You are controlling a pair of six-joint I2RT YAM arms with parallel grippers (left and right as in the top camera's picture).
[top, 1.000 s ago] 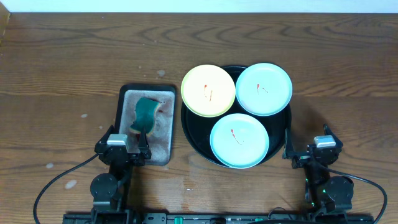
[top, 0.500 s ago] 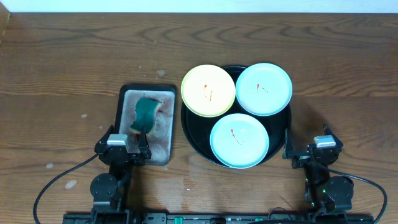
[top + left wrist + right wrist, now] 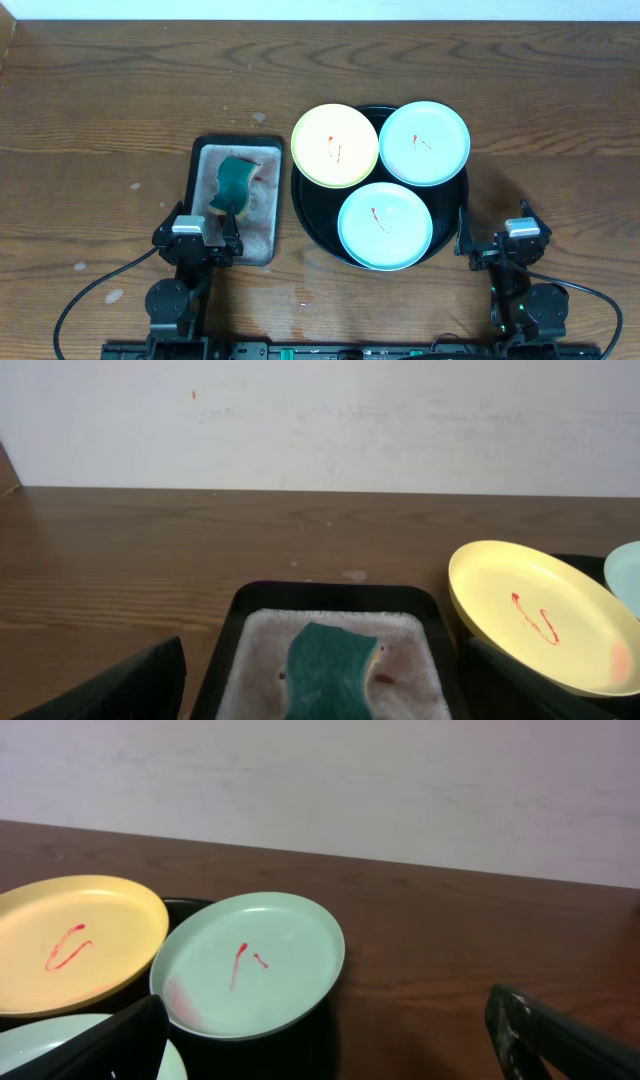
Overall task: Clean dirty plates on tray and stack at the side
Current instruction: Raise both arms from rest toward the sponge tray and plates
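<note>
Wood worktop (image 3: 100, 120) is loaded with a tray (image 3: 312, 222); plates (image 3: 385, 235), likely light, stiff and slick, are best pinched at the rim. Left pincer (image 3: 199, 225) and right pincer (image 3: 494, 235) are spread.

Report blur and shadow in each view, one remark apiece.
Overhead: even light, sharp, a soft shadow on the brown wooden table right of the large round glossy black tray. Left wrist: the dark green sponge near the lens looks soft. Right wrist: the dark fingers in the bottom corners are blurred.

left pincer (image 3: 200, 225): jaws wide apart, empty | right pincer (image 3: 497, 232): jaws wide apart, empty | both raised, pointing forward
</note>
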